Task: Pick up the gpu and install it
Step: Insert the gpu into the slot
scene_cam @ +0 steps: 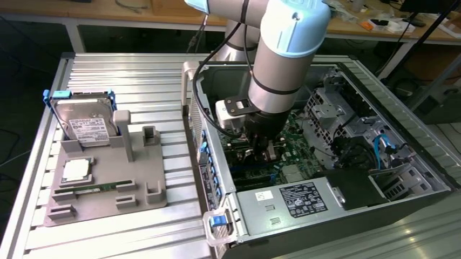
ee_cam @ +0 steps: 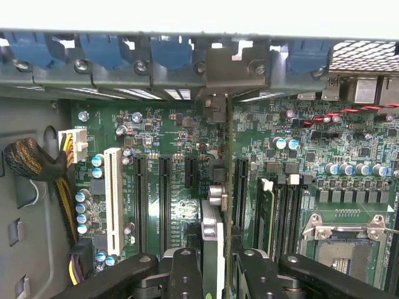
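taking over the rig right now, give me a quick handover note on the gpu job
Gripper: shut on the gpu, down inside the open computer case.
Gpu: held on edge over the motherboard, in line with the expansion slots, its far end up by the case's rear wall.
Done: gpu picked up and brought into the case.
Left: full seating in a slot cannot be told; the card is not released.

A robotics lab or workshop: slotted aluminium table (scene_cam: 108,70), open computer case (scene_cam: 249,221), cluttered wooden workbench (scene_cam: 144,12) behind
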`<action>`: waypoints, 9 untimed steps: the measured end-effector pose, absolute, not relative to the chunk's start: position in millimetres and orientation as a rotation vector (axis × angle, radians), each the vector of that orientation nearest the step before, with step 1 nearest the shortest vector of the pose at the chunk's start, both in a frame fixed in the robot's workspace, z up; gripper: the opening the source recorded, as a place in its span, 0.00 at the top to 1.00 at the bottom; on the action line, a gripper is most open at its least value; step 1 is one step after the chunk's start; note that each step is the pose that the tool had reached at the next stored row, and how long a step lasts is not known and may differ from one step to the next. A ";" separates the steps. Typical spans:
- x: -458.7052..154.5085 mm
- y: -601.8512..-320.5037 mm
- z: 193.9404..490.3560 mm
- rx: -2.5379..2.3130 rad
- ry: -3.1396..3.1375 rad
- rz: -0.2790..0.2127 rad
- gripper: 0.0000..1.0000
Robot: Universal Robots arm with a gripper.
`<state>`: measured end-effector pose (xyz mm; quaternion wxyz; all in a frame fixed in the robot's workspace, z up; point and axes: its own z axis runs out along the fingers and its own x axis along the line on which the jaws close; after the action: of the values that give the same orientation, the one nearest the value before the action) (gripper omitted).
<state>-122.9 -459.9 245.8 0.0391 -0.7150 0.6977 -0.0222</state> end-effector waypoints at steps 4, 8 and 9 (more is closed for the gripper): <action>-122.9 -460.0 252.1 -2.191 2.138 -0.065 0.73; -122.3 -460.0 252.4 -2.190 2.140 -0.065 0.73; -121.3 -460.0 252.5 -2.189 2.141 -0.065 0.73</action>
<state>-121.3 -460.0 252.5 0.0395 -0.7142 0.6986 -0.0212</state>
